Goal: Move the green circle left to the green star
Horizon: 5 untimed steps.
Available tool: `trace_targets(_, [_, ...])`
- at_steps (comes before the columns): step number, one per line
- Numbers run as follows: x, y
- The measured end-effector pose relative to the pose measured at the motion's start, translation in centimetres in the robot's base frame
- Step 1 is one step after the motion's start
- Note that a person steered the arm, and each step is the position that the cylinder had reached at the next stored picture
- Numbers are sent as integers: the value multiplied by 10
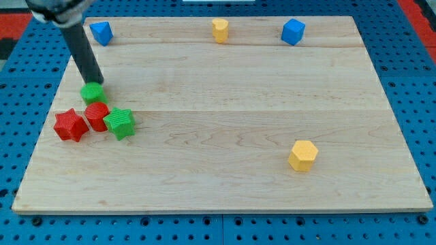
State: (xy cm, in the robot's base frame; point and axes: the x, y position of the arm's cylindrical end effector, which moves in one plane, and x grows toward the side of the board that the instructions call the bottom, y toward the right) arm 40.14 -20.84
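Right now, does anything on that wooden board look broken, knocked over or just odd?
Nothing stands out. The wooden board looks undamaged. My tip sits at the green circle, crowded against the red cylinder, red star and green star.

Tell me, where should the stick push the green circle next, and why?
Probably a short push toward the view's bottom-left: my tip sits at the top edge of the green circle, which rests against the red circle, with the green star just right of that.
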Motion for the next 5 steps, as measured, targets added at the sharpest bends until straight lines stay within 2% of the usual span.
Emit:
trace_targets(1, [45, -40])
trace_targets(3, [56, -1])
trace_targets(4, [85, 2])
trace_targets(5, [108, 30])
